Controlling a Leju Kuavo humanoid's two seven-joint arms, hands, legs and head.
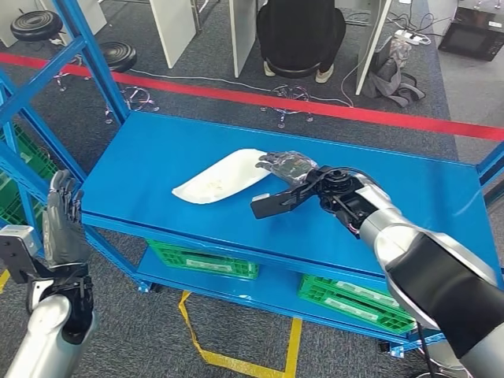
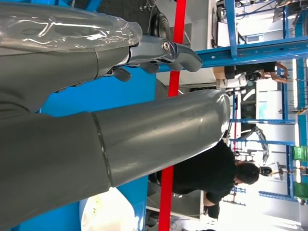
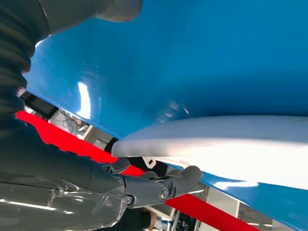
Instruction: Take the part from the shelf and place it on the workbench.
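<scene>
White part lying on the blue table, right hand reaching at its end.

White part (image 1: pixel 219 178) is resting flat left of mid-table (image 1: pixel 380 197), clear of every edge, with bare blue surface stretching wide to the right. Right hand (image 1: pixel 284 183) is sitting at the part's near end, fingers (image 3: pixel 181 179) spread beside its rim, thumb apart; whether they are touching, I cannot tell. Left hand (image 1: pixel 61 220) is hovering off the table's left edge, fingers loosely curled, holding nothing.
</scene>
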